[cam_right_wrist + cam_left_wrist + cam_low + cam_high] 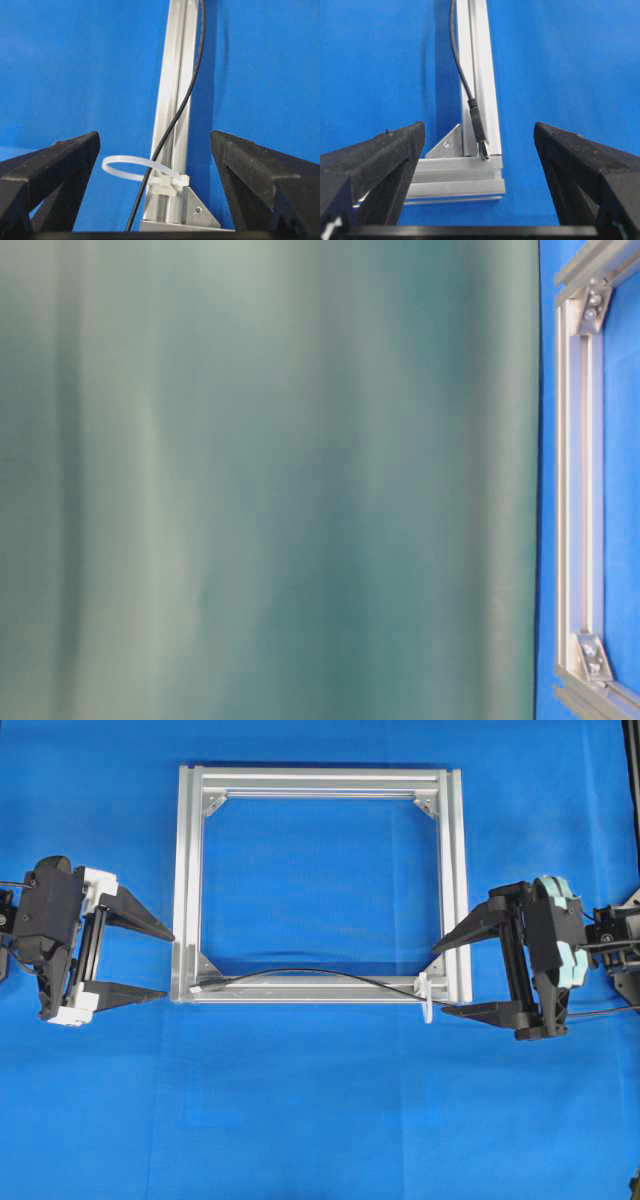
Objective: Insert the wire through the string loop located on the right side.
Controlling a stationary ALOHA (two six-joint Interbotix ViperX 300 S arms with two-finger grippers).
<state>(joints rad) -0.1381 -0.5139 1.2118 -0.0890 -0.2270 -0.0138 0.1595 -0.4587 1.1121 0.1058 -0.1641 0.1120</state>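
Both the left end effector (150, 963) and the right end effector (462, 975) are spread wide and hold nothing. The wire (300, 973) lies along the frame's (320, 780) near rail, its plug (479, 131) at the left corner, the string loop (131, 169) at the right corner. The plug should be pinched just behind its tip, so it can be steered squarely into the loop.

I see the wire (300, 973), thin and black, lying along the near rail of the frame (320, 782), its small metal-tipped plug (480, 131) resting at the near-left corner. The string loop (131, 169), white and translucent, stands at the near-right corner, the wire crossing beside it.
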